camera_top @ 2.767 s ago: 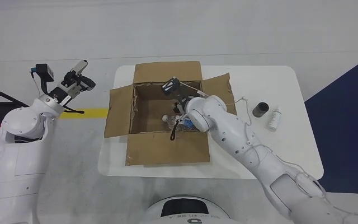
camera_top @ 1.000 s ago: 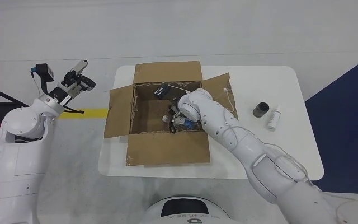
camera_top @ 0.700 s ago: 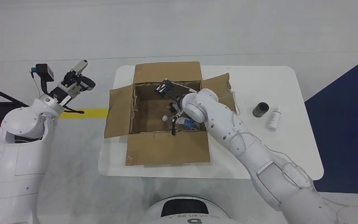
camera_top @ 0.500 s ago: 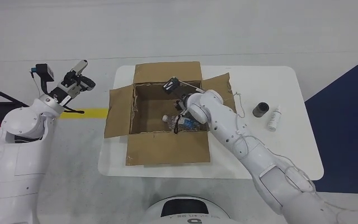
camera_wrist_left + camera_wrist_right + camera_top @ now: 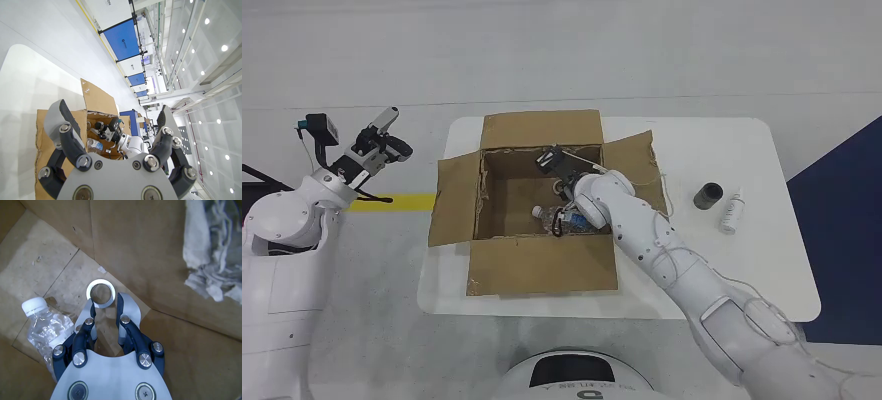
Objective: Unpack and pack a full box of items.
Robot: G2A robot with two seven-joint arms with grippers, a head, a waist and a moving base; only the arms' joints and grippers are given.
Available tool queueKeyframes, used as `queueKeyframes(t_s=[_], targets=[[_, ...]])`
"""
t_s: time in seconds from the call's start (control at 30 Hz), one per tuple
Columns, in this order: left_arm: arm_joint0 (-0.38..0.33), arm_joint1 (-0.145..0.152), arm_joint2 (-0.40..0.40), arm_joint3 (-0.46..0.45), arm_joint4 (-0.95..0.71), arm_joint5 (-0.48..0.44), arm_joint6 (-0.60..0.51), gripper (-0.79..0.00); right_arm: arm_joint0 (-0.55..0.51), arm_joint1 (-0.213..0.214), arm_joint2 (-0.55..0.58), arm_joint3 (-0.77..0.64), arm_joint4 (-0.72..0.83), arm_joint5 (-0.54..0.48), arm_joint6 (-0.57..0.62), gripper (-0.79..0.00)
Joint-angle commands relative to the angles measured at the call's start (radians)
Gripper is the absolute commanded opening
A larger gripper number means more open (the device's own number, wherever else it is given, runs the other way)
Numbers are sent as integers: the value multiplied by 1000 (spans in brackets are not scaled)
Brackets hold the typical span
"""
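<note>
The open cardboard box (image 5: pixel 542 128) stands on the white table (image 5: pixel 712 270). My right gripper (image 5: pixel 547 158) is part open, low inside the box's right side. In the right wrist view a silver ring (image 5: pixel 100 293) lies on the box floor just past the part-open right gripper (image 5: pixel 105 302), by the back wall. A clear water bottle (image 5: pixel 47 323) with a white cap lies beside it, and the box's torn cardboard rim shows in a corner of the view. My left gripper (image 5: pixel 113 108) is open and holds nothing, off the table's left side (image 5: pixel 382 135).
A black cylinder (image 5: pixel 708 195) and a small white bottle (image 5: pixel 731 212) stand on the table to the right of the box. All the box flaps (image 5: pixel 542 265) are folded outward. A yellow floor line (image 5: pixel 402 201) runs left of the table.
A second ago my right gripper was higher; it has since gone down and drifted slightly sideways. The left arm has not moved.
</note>
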Motion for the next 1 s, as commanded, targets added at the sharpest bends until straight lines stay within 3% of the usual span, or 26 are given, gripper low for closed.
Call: queueKeyframes(t_s=[0.0, 0.17, 0.97], targets=[[0, 0, 0, 0, 0, 0, 0, 0, 3, -7, 1, 20, 12, 21, -37, -557], [0, 0, 0, 0, 0, 0, 0, 0, 17, -23, -8, 70, 12, 46, -57, -526], [0, 0, 0, 0, 0, 0, 0, 0, 17, -23, -8, 70, 12, 46, -57, -526]])
